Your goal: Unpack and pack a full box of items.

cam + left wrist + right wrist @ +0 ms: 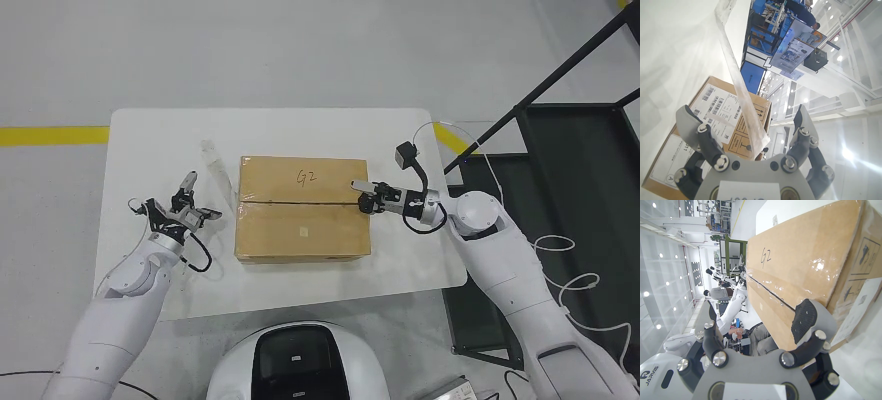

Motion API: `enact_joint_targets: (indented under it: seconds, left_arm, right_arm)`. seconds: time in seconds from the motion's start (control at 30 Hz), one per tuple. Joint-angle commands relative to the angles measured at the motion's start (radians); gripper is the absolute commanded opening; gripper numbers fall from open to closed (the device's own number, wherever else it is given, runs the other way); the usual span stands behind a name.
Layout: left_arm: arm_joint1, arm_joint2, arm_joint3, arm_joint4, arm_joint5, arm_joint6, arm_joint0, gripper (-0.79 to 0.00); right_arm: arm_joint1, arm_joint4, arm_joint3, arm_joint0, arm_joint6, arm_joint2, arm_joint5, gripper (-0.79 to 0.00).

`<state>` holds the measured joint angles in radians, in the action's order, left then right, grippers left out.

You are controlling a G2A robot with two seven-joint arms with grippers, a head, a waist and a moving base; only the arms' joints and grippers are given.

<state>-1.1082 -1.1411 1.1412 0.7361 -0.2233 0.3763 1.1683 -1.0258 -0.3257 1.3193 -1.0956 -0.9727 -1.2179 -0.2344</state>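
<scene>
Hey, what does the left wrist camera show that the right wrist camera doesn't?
Left wrist view, not the right: the left gripper, open, a clear tape strip passing between its fingers, and barcode labels on the end of the cardboard box.

Right wrist view, not the left: the right gripper, open, one pad at the end of the top seam, and the handwritten mark on a flap.

Shared: the cardboard box on the white table.

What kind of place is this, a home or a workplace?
Likely an industrial hall or robot lab: a yellow floor line beside the white table, blue racks behind the cardboard box, and other white robots far off.
</scene>
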Motion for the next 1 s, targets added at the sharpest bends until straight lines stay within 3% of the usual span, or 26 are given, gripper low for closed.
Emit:
enact_joint_targets:
  seconds: [0.0, 0.23, 0.27, 0.33, 0.53, 0.77, 0.97]
  left_arm:
    - [-0.009, 0.011, -0.035, 0.005, -0.023, 0.003, -0.020, 0.000]
    - [-0.037, 0.048, -0.138, 0.000, -0.046, 0.022, -0.090, 0.000]
    - [-0.041, 0.053, -0.148, 0.007, -0.041, 0.034, -0.099, -0.102]
    - [-0.049, 0.058, -0.173, 0.016, -0.037, 0.043, -0.118, -0.376]
    - [-0.071, 0.072, -0.228, 0.046, -0.033, 0.063, -0.155, -0.785]
    - [-0.084, 0.053, -0.247, 0.087, -0.095, 0.090, -0.150, -0.785]
    - [-0.084, 0.013, -0.209, 0.111, -0.163, 0.115, -0.105, -0.785]
  right_arm:
    - [0.000, 0.000, 0.000, 0.000, 0.000, 0.000, 0.000, 0.000]
    - [0.000, 0.000, 0.000, 0.000, 0.000, 0.000, 0.000, 0.000]
    - [0.000, 0.000, 0.000, 0.000, 0.000, 0.000, 0.000, 0.000]
    - [0.000, 0.000, 0.000, 0.000, 0.000, 0.000, 0.000, 0.000]
    - [0.000, 0.000, 0.000, 0.000, 0.000, 0.000, 0.000, 0.000]
    - [0.000, 0.000, 0.000, 0.000, 0.000, 0.000, 0.000, 0.000]
    - [0.000, 0.000, 0.000, 0.000, 0.000, 0.000, 0.000, 0.000]
